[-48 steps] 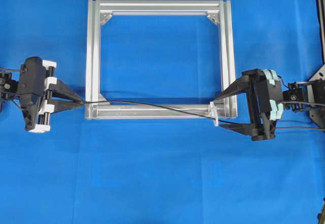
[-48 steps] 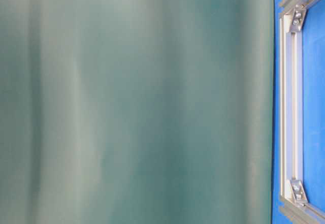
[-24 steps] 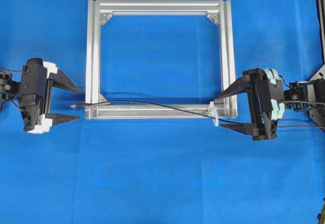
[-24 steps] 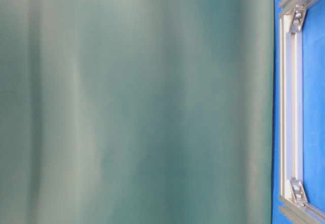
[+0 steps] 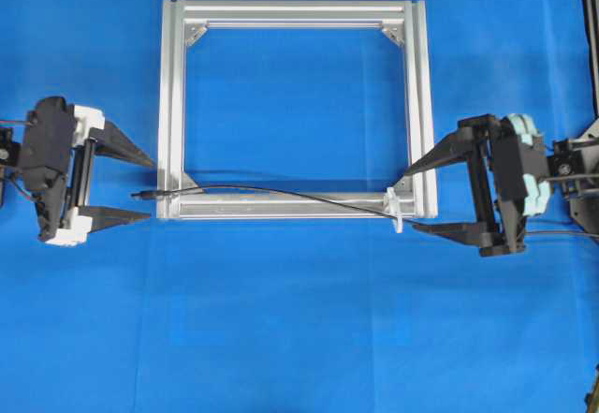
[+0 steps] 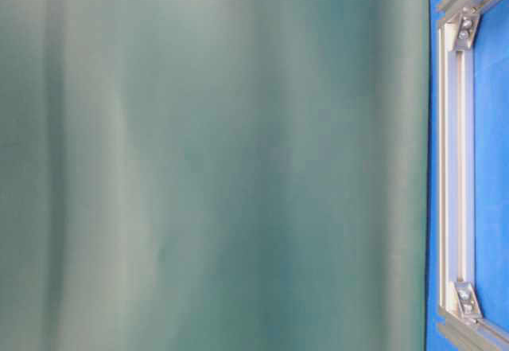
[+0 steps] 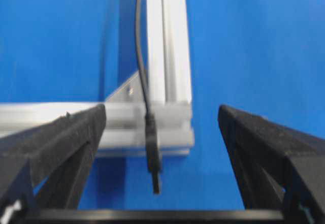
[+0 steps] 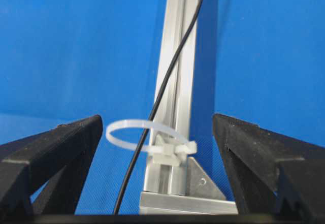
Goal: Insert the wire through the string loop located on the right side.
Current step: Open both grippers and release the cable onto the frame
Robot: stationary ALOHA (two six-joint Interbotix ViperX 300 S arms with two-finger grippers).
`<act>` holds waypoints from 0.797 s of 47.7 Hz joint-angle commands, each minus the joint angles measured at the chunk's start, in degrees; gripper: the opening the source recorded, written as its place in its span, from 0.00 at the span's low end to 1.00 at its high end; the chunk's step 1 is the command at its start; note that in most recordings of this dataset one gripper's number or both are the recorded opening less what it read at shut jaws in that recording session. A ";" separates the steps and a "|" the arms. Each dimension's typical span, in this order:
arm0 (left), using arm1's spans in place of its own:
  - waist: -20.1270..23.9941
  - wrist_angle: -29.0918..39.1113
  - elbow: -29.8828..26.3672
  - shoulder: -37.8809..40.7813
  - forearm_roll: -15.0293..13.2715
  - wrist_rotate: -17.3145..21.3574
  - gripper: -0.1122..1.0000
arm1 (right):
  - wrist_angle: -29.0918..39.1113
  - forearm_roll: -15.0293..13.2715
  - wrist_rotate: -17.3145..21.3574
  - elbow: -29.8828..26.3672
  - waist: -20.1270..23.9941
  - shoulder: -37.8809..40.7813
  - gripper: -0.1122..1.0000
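Note:
The thin black wire lies along the near bar of the silver frame and passes through the white string loop at the frame's near right corner. In the right wrist view the wire runs through the loop. The wire's plug rests free just left of the frame's near left corner; its plug lies between the left fingers without touching them. My left gripper is open, left of the frame. My right gripper is open above and to the right of the loop, holding nothing.
Blue cloth covers the table. In the table-level view the frame's far bar with its corner brackets runs beside a green backdrop. A black stand sits at the right edge.
The left gripper was shut on the wire's plug; it opened, let go and rose a little. The right gripper has risen a little. The plug stays beside the frame's corner.

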 commanded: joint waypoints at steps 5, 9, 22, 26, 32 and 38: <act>0.26 2.99 -0.97 -4.66 0.18 0.26 0.88 | 2.72 -0.09 -0.09 -1.05 -0.09 -4.48 0.97; 0.26 3.08 -0.88 -5.80 0.09 0.26 0.88 | 3.08 -0.09 -0.09 -0.79 -0.09 -5.62 0.97; 0.26 3.25 -0.70 -6.24 0.18 0.18 0.88 | 3.16 -0.18 -0.09 -0.79 -0.09 -5.36 0.97; 0.26 3.34 -0.62 -6.33 0.09 0.26 0.88 | 3.16 -0.26 -0.09 -0.79 -0.09 -5.45 0.97; 0.26 3.34 -0.70 -6.24 0.18 0.26 0.88 | 3.16 -0.26 -0.09 -0.79 -0.09 -5.45 0.97; 0.26 3.34 -0.70 -6.33 0.18 0.18 0.88 | 3.16 -0.26 -0.09 -0.79 -0.09 -5.45 0.97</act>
